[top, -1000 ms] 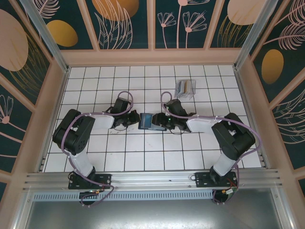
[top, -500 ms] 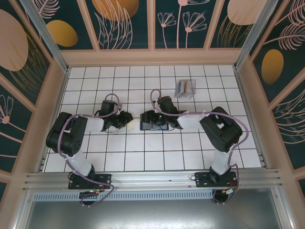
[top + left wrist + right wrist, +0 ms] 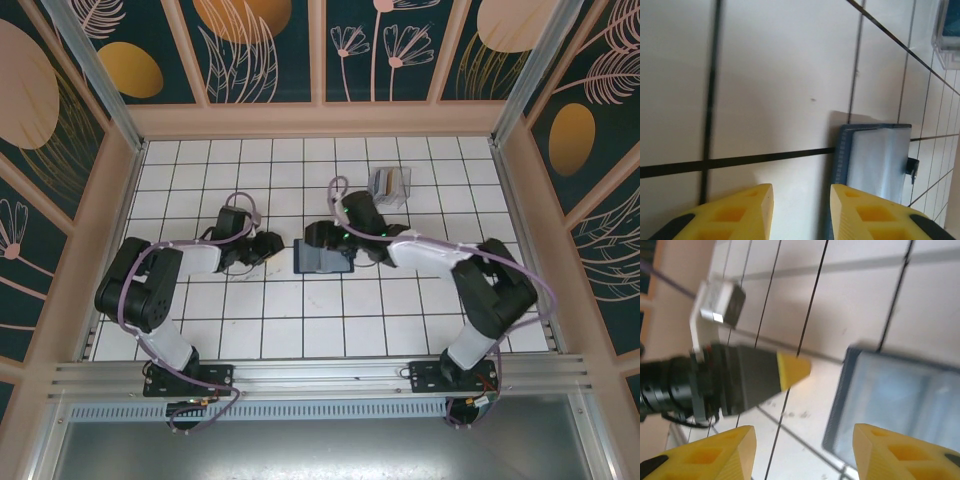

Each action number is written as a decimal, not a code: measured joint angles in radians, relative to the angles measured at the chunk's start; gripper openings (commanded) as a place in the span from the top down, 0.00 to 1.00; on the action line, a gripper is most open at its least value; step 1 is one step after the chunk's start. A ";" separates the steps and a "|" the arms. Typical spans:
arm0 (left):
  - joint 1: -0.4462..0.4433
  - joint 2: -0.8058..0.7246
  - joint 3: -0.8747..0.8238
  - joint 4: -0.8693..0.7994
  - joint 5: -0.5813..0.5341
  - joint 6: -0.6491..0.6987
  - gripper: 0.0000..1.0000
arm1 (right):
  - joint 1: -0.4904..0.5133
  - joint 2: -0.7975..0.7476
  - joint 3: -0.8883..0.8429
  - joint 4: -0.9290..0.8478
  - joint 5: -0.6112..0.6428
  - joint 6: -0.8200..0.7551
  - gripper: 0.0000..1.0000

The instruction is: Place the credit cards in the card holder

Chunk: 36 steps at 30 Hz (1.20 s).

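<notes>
The card holder (image 3: 324, 260) lies open on the white tiles, its blue-grey inside up; it also shows in the left wrist view (image 3: 879, 157) and the right wrist view (image 3: 897, 405). My left gripper (image 3: 272, 247) sits just left of it, open (image 3: 802, 200), its yellow fingertips just short of the holder's near edge, with nothing between its fingers. My right gripper (image 3: 312, 240) hovers at the holder's far left part, open wide (image 3: 802, 452) and holding nothing. The credit cards (image 3: 391, 183) stand in a clear tray behind the right arm.
The clear tray (image 3: 386, 199) stands at the back right; its corner shows in the left wrist view (image 3: 946, 30). The left gripper's yellow fingertip (image 3: 792, 370) shows in the right wrist view, close by. Wooden walls ring the tiled floor.
The left gripper's jaws have opened from shut. The right gripper rose and shifted slightly left over the card holder, which now lies flat and open.
</notes>
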 measured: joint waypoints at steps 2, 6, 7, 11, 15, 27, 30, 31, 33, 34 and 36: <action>-0.025 -0.001 0.026 -0.021 -0.015 0.017 0.60 | -0.073 -0.054 0.011 -0.045 0.053 -0.032 0.44; -0.037 -0.023 0.040 -0.053 -0.067 0.040 0.55 | -0.269 -0.085 0.086 -0.153 0.151 -0.068 0.41; -0.037 -0.031 0.042 -0.067 -0.081 0.047 0.50 | -0.309 -0.082 0.110 -0.182 0.170 -0.078 0.40; -0.037 -0.076 0.071 -0.146 -0.138 0.088 0.01 | -0.428 -0.039 0.237 -0.278 0.242 -0.130 0.26; -0.037 -0.151 0.113 -0.240 -0.209 0.126 0.01 | -0.470 0.060 0.342 -0.324 0.255 -0.185 0.01; -0.037 -0.235 0.163 -0.355 -0.377 0.193 0.01 | -0.480 0.289 0.438 -0.374 0.165 -0.226 0.01; -0.037 -0.236 0.163 -0.369 -0.396 0.198 0.01 | -0.482 0.305 0.475 -0.375 0.130 -0.231 0.01; -0.037 -0.236 0.163 -0.373 -0.401 0.199 0.01 | -0.482 0.311 0.485 -0.375 0.123 -0.234 0.01; -0.037 -0.236 0.163 -0.375 -0.410 0.201 0.01 | -0.481 0.328 0.510 -0.380 0.113 -0.241 0.01; -0.037 -0.236 0.163 -0.375 -0.413 0.202 0.01 | -0.481 0.339 0.526 -0.391 0.112 -0.242 0.01; -0.037 -0.236 0.164 -0.381 -0.419 0.201 0.01 | -0.481 0.362 0.560 -0.407 0.112 -0.248 0.01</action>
